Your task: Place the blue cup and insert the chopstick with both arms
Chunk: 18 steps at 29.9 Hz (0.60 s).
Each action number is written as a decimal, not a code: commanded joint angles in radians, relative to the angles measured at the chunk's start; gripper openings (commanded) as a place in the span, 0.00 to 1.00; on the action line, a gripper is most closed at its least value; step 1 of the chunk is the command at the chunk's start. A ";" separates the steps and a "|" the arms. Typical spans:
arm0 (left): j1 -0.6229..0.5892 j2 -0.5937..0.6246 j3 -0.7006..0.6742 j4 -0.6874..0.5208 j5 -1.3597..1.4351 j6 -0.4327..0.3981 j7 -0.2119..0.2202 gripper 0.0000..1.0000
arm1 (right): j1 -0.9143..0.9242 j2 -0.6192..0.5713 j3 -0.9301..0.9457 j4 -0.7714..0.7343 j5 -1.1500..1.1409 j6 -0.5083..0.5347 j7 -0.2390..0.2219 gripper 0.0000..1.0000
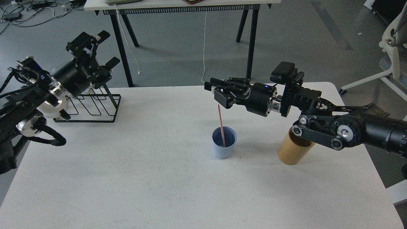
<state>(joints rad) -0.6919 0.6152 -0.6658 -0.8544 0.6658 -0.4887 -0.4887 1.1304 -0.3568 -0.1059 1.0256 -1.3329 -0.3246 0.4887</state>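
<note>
- Cup (224, 146) upright on tabletop (159, 178), right of centre; chopstick (221, 125) standing in it, lower end inside, top leaning slightly left above the rim.
- Right hand (216, 93) at the stick's top, perhaps still touching; fingers extended left, close together. Released or merely parted: cannot tell for sure, as the stick's upper end is hidden at them.
- Left hand (105, 51) raised well apart, over the wire rack (92, 108); fingers spread, holding nothing.
- Judged state: insertion looks done; step in hand is probably the retreat.
- To do it well: lift right hand straight up and back, clear of the stick top, so no brush tips the light cup. Keep the right forearm off the wooden cylinder (294, 149), which sits just beneath it and partly hidden by it.
- Risk: stick leans on the rim; a small knock could topple cup and stick together.
- Surface: white, matte, rounded corners, faint scuffs; otherwise only rack, cup and cylinder on it.
- Room: grey floor, another table (178, 4) behind with black legs and hanging cables, white chair (392, 47) at right edge.
</note>
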 commanded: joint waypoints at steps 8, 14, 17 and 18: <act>0.000 -0.003 0.000 0.000 0.000 0.000 0.000 0.99 | -0.004 -0.068 0.070 0.030 0.049 -0.074 0.000 0.85; -0.003 -0.038 -0.002 -0.003 0.000 0.000 0.000 0.99 | -0.109 -0.165 0.250 0.039 0.173 -0.103 0.000 0.95; -0.003 -0.052 -0.003 -0.003 0.000 0.000 0.000 0.99 | -0.197 -0.188 0.383 0.041 0.240 -0.103 0.000 0.95; -0.003 -0.055 -0.002 -0.003 0.000 0.000 0.000 0.99 | -0.228 -0.189 0.435 0.042 0.280 -0.102 0.000 0.95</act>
<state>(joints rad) -0.6946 0.5708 -0.6675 -0.8578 0.6658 -0.4887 -0.4887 0.9781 -0.5319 0.2032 1.0644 -1.1317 -0.4277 0.4886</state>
